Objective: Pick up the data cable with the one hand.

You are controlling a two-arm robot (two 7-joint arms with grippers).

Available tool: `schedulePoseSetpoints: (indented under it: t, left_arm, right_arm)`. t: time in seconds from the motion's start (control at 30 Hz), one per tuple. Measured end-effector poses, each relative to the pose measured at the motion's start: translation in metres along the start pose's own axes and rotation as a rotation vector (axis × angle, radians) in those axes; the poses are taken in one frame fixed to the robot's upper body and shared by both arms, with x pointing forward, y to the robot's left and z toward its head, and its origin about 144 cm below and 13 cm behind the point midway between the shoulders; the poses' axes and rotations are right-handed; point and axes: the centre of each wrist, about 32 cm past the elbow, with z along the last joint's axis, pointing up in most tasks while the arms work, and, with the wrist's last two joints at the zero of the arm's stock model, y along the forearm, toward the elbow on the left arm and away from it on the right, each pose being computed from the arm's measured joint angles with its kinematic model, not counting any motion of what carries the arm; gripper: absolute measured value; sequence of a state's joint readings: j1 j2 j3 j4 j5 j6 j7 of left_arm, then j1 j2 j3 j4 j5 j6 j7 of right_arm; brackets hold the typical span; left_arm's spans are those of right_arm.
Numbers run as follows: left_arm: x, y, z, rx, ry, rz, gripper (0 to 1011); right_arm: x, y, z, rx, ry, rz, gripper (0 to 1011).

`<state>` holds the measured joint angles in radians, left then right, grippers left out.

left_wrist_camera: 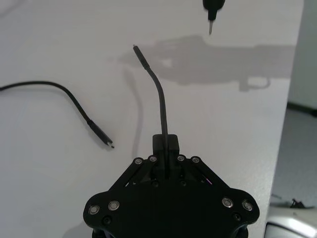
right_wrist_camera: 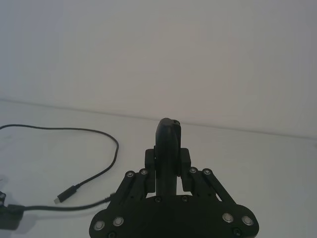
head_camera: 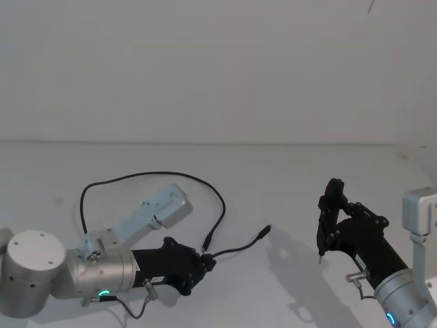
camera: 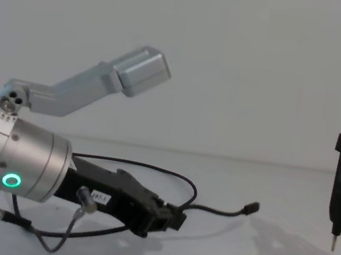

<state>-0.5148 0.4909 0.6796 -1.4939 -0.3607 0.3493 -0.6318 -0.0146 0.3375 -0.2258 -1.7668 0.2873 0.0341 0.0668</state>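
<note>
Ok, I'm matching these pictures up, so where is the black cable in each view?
Head view: cable loops across the lower middle, gripped by the left tool.
Left wrist view: cable rises from that tool.
Right wrist view: cable loops beside the right tool, which holds a pen.
Chest view: cable trails rightward from the left tool.
Shared landmark: the left tool's grip.

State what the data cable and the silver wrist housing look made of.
Data cable: matte black rubbery sheath, probably; it bends in soft curves from the shut left gripper. Wrist housing: brushed metal, likely aluminium, with a dull silver sheen.
</note>
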Motion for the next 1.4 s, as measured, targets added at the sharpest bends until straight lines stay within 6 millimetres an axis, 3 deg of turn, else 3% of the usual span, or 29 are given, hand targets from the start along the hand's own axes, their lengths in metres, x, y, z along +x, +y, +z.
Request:
schedulePoseSetpoints:
  t: [0.77,1.4]
  left_arm:
    - [-0.007,0.043,-0.011,-0.280,0.102,-0.008,43]
    - [-0.012,0.059,-0.013,-0.351,0.124,0.006,43]
  right_arm:
    - [-0.001,0.001,0.003,0.012,0.014,0.003,279]
    - [-0.017,0.022,0.048,0.150,0.187,0.007,279]
